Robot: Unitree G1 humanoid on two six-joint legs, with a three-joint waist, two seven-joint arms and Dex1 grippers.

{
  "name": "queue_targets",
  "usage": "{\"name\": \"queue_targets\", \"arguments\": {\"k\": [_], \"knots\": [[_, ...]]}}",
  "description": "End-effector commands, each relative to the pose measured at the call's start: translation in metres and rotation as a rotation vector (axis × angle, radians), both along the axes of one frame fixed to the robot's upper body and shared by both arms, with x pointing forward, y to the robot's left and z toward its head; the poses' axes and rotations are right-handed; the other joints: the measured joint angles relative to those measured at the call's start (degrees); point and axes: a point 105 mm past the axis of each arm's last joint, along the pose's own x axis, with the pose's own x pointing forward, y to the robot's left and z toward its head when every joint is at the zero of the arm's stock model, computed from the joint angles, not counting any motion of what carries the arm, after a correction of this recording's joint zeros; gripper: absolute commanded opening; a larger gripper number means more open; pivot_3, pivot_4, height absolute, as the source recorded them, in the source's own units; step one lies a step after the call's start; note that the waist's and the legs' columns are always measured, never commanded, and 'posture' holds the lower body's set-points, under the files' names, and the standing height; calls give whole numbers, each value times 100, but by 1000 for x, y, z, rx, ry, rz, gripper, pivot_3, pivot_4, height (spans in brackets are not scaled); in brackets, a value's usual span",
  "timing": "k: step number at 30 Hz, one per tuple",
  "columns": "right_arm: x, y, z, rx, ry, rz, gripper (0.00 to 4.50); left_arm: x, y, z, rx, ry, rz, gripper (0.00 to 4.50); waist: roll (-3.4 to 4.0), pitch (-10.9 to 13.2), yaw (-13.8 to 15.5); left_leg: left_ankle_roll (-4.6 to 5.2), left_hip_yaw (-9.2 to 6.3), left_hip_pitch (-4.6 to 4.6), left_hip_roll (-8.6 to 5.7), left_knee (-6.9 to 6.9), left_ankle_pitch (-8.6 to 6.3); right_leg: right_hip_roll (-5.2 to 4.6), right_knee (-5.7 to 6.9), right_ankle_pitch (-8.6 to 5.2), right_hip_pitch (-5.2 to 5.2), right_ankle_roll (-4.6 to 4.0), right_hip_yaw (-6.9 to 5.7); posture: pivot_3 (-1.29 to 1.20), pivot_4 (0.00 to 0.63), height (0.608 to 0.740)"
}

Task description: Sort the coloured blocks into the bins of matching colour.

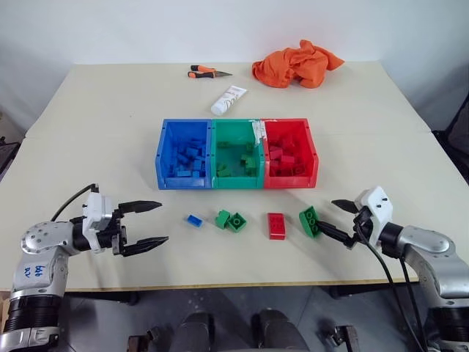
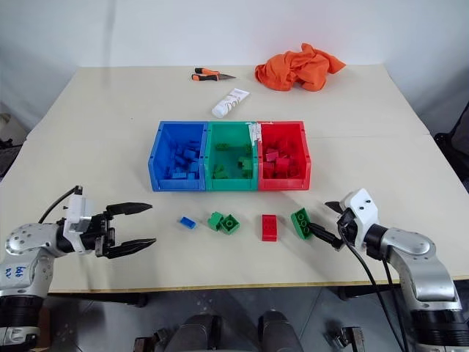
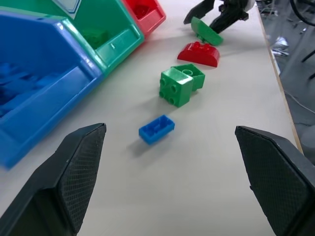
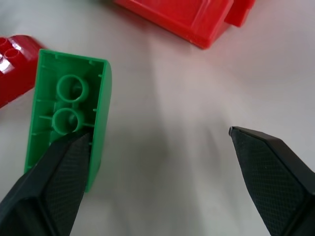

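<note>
Three joined bins stand mid-table: blue [image 1: 163,158], green [image 1: 236,182] and red [image 1: 314,154], each holding several bricks of its own colour. In front of them lie a tiny blue block [image 1: 193,220], two small green blocks [image 1: 230,220], a red block [image 1: 276,225] and a larger green block [image 1: 310,221], which is tipped so its hollow underside [image 4: 69,113] faces my right gripper. My right gripper [image 1: 327,215] is open, with one fingertip [image 4: 74,152] at that block's edge. My left gripper [image 1: 163,222] is open and empty, left of the blue block [image 3: 156,129].
At the far side of the table lie an orange cloth [image 1: 297,64], a white tube [image 1: 229,100] and an orange-handled tool [image 1: 207,72]. The table's front edge [image 1: 242,282] runs just on the near side of both grippers.
</note>
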Motion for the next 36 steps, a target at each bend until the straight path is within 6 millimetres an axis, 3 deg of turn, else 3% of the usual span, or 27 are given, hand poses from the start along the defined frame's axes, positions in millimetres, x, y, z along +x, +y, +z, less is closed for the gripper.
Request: {"name": "queue_targets", "arguments": {"k": [1, 10, 15, 24, 28, 31, 33, 36], "knots": [[-1, 12, -2, 7, -2, 37, 4500, -3, -1, 12, 2, -59, -8, 4464, 0, 0, -6, 0, 0, 0, 0, 0, 0, 0, 1, 0, 0, 0, 0, 0, 150, 740], [0, 11, 25, -36, -94, 33, 4500, 0, -5, 11, -5, -64, -6, 4464, 1, 1, 4, 0, 1, 1, -1, -5, 0, -1, 2, 0, -2, 0, 0, 0, 150, 740], [-11, 7, 38, -127, -102, 74, 4500, 3, -11, 11, -16, -68, -20, 4464, 3, 2, 20, 2, -2, -1, -3, -6, -1, -3, -3, 0, -2, 0, -2, 0, 150, 740], [-17, 2, 37, -193, -48, 65, 4500, 6, -18, 8, -27, -66, -25, 4464, 3, 2, 3, 3, -1, -2, -2, -8, -2, 0, -5, 0, -1, 0, -1, 0, 150, 740], [-14, -17, 9, -418, 38, 47, 4500, 9, -22, 8, -36, -69, -27, 4464, 3, 2, 17, 3, 0, -3, -3, -7, -2, -3, -8, 0, -1, 0, 0, 0, 150, 740], [2, -21, 18, -401, -42, -45, 4500, 9, -24, 8, -39, -71, -27, 4464, -3, -2, 8, 3, -2, -2, -2, -4, -2, -2, -10, 0, 1, 0, -2, 0, 150, 740], [-3, -12, 21, -427, -77, 29, 4500, 10, -24, 8, -41, -72, -25, 4464, -2, -1, 11, 3, -1, -2, -2, 0, -2, -2, -8, 0, 2, 0, -1, 0, 150, 740], [-9, 2, 33, -325, -121, 82, 4500, 10, -24, 8, -43, -72, -23, 4464, -2, -1, 20, 3, -1, -3, -2, -1, -2, -2, -6, 0, 1, 0, -1, 0, 150, 740]]}}
